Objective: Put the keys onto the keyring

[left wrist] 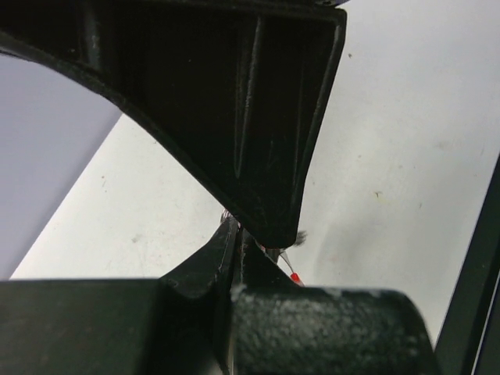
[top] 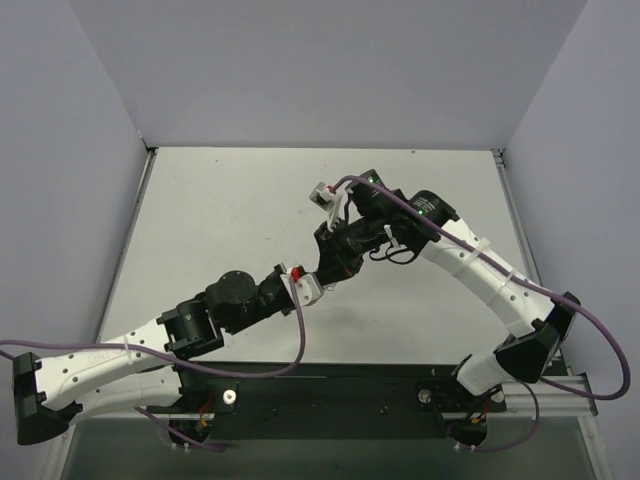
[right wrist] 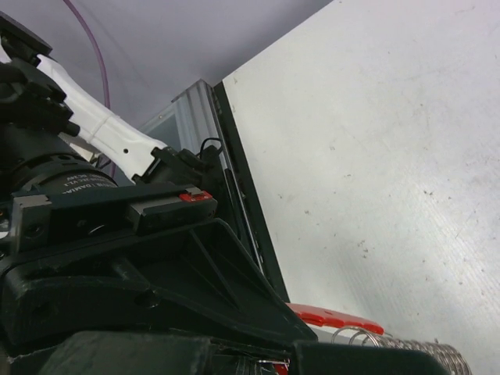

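The fingers (left wrist: 258, 117) of the left gripper (left wrist: 244, 233) are seen pressed together at their tips in the left wrist view, and the key (left wrist: 291, 270) is pinched there. Its thin silver shank is shown slanting out just past the tips, with the small red head at the outer end, above the pale table (left wrist: 406, 141). The part of the shank inside the pinch cannot be made out.

In the right wrist view the right gripper (right wrist: 305, 345) is clamped on the keyring (right wrist: 336, 319). The thick red arc (right wrist: 350, 321) is shown coming out from under the edge of the upper black finger. The ridged silver band (right wrist: 414, 349) is seen curling out beside it, over the lower finger at the bottom edge of the picture. The rest of the loop is hidden by the fingers.

From above, the two grippers are found tip to tip over the middle of the table, so close that key and keyring cannot be told apart there, nor whether they touch. The left arm (top: 120, 360) is stretched from the near left corner toward the centre. The right arm (top: 480, 270) is bent up from the near right corner and turned back toward the left gripper. A purple cable (top: 300, 335) is looped under the left arm.
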`<move>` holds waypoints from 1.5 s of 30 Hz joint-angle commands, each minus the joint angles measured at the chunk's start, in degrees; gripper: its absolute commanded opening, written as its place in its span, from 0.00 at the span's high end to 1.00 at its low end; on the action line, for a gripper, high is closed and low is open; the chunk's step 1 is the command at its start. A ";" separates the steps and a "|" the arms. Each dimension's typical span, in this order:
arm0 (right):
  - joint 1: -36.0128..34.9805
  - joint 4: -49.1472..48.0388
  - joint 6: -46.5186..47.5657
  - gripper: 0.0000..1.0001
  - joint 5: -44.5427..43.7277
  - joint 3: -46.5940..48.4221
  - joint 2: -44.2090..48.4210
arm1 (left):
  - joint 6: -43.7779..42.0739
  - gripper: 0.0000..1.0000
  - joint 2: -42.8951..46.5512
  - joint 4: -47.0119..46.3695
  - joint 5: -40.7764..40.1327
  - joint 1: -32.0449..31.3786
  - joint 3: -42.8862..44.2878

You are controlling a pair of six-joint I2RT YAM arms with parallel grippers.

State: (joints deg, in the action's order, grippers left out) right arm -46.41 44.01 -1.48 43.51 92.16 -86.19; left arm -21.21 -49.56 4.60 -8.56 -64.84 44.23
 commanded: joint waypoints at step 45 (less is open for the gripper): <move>11.43 -25.64 -11.78 0.10 -31.54 -32.56 22.32 | 1.61 1.00 15.01 -17.44 -11.30 -0.03 -8.72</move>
State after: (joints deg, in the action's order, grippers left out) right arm -35.59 19.90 -8.05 20.86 61.76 -59.53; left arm -19.81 -37.65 -16.27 -15.07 -65.04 35.97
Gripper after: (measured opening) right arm 0.907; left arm 0.040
